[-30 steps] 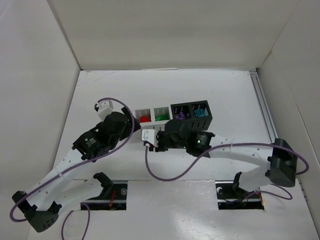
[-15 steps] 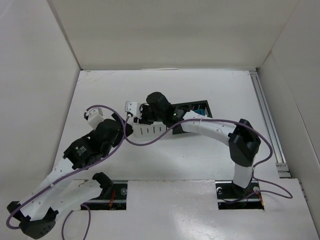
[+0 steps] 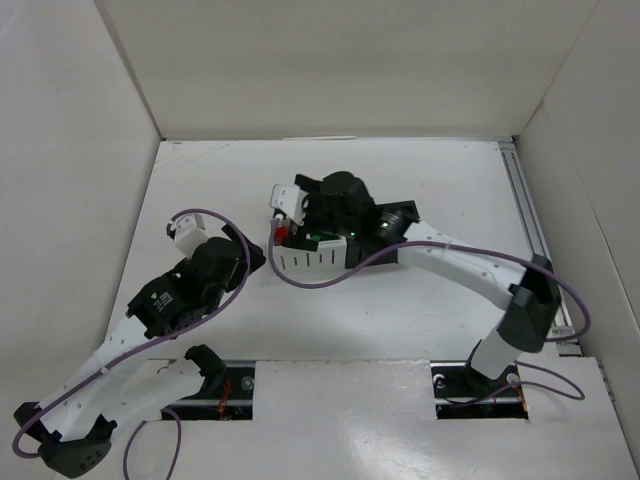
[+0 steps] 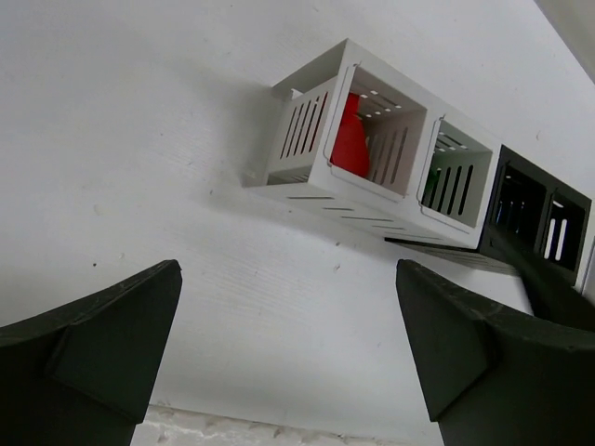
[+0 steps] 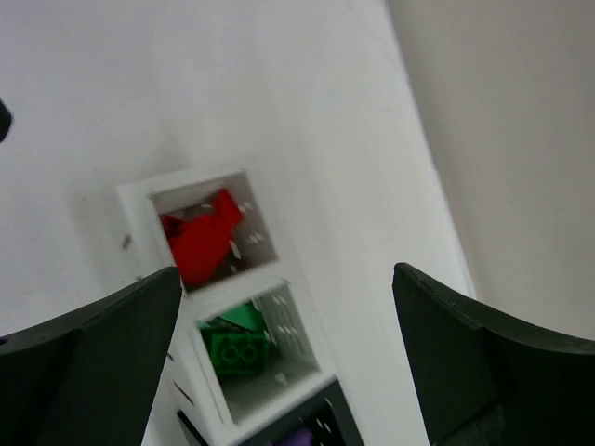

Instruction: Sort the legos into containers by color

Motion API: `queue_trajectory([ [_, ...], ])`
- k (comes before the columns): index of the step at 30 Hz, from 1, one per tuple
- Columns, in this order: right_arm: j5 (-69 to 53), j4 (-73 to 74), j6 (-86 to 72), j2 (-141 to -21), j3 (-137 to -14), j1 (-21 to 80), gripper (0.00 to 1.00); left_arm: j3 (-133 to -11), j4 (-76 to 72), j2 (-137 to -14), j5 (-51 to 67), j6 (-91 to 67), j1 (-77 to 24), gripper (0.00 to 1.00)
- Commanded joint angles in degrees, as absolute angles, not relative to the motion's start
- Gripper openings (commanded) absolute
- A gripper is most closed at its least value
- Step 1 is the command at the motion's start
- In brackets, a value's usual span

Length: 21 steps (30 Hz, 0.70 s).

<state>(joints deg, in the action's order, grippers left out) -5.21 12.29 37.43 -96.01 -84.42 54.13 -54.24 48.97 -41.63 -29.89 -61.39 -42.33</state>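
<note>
- The right gripper, wide and empty, had shifted rightward above the containers since half a second earlier. The left gripper, also wide and empty, had barely moved.
- The right wrist view showed green legos and red legos in neighbouring containers. The left wrist view showed red and a bit of green.

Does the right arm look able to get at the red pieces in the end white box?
Probably yes. The right pincer hangs open roughly above the red pieces, the white box is open-topped, and nothing lies between them.
</note>
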Motion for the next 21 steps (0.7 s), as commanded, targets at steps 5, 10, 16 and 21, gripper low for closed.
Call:
queue_trajectory([
  [5, 5.01, 17.22, 29.28, -75.96, -74.11, 37.23, 1.0, -56.86, 39.91, -49.56, -30.24, -54.68, -38.17, 1.0],
  [10, 13.95, 23.28, 26.54, -62.26, -64.1, 24.54, 1.0, -58.53, 33.32, -54.22, -21.37, -45.89, -26.92, 1.0],
  [16, 21.18, 28.56, 24.52, -56.69, -60.38, 15.14, 1.0, -57.49, 30.15, -55.02, -17.15, -43.15, -18.11, 1.0],
  [21, 19.78, 28.56, 25.04, -56.69, -59.85, 12.39, 1.0, -57.48, 30.15, -55.02, -16.61, -42.63, -17.58, 1.0],
])
